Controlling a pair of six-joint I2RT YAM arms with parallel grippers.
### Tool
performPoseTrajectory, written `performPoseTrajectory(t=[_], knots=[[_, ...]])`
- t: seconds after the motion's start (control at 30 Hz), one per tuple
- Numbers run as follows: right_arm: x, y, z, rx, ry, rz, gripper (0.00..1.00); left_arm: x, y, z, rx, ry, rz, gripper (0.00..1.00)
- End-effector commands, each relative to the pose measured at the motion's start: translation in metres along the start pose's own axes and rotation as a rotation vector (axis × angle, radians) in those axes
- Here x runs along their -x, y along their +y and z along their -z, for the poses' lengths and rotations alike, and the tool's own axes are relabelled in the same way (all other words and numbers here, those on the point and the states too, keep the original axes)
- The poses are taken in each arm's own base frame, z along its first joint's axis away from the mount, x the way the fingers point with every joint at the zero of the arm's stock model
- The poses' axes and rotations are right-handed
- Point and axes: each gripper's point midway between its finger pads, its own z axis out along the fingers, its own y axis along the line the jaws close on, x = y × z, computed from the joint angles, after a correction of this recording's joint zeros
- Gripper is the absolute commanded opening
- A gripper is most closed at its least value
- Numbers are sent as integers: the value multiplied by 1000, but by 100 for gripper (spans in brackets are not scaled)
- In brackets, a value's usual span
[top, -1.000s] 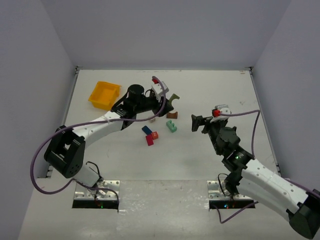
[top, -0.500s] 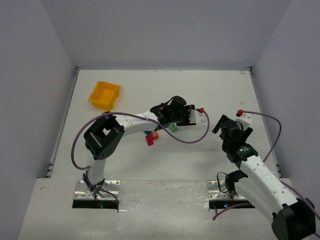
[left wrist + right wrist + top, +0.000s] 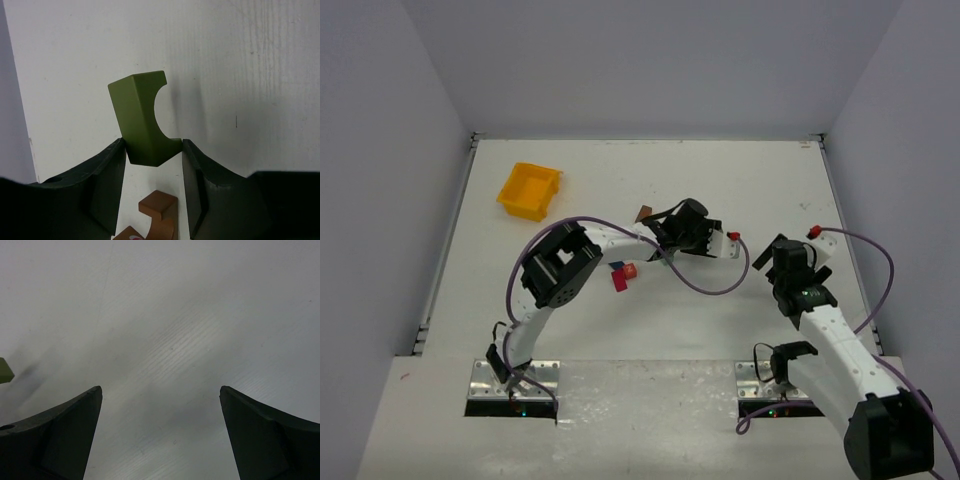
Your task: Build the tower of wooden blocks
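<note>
My left gripper (image 3: 152,145) is shut on an olive arch block (image 3: 142,117), pinching its lower end so it stands up above the white table. A brown arch block (image 3: 161,212) lies on the table to the left of the jaws. In the top view the left arm's wrist (image 3: 692,228) hangs over the middle of the table and hides the olive block. A red block (image 3: 619,282) and an orange block (image 3: 630,270) lie just to its left. My right gripper (image 3: 160,388) is open over bare table, with nothing between its fingers. It sits off to the right (image 3: 782,252).
A yellow-orange tray (image 3: 529,190) stands at the back left. A purple cable (image 3: 705,288) loops from the left wrist toward the near side. A sliver of olive (image 3: 4,371) shows at the left edge of the right wrist view. Grey walls enclose the table.
The left arm has moved down and a little rightward over the table's middle with the olive block in its grip. The right arm has drawn back to the right.
</note>
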Motion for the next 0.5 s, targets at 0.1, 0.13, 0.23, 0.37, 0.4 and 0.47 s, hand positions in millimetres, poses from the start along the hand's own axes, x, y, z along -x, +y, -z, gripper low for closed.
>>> performPoseTrajectory(t=[0.1,0.13,0.23,0.37,0.4,0.47], knots=[[9,6,4,65,-62,-41,99,27,-6,-8,-87,-111,-186,0],[9,6,4,66,-63,-41,99,26,-6,-8,-88,-110,-194,0],[9,5,5,72,-68,-44,99,23,-15,-13,-123,-115,-205,0],[9,7,5,78,-67,-43,99,16,-22,-20,-133,-80,-244,0],[9,6,5,76,-64,-39,99,14,-22,-20,-130,-66,-254,0],[7,6,4,73,-60,-37,99,7,-28,-22,-143,-36,-275,0]])
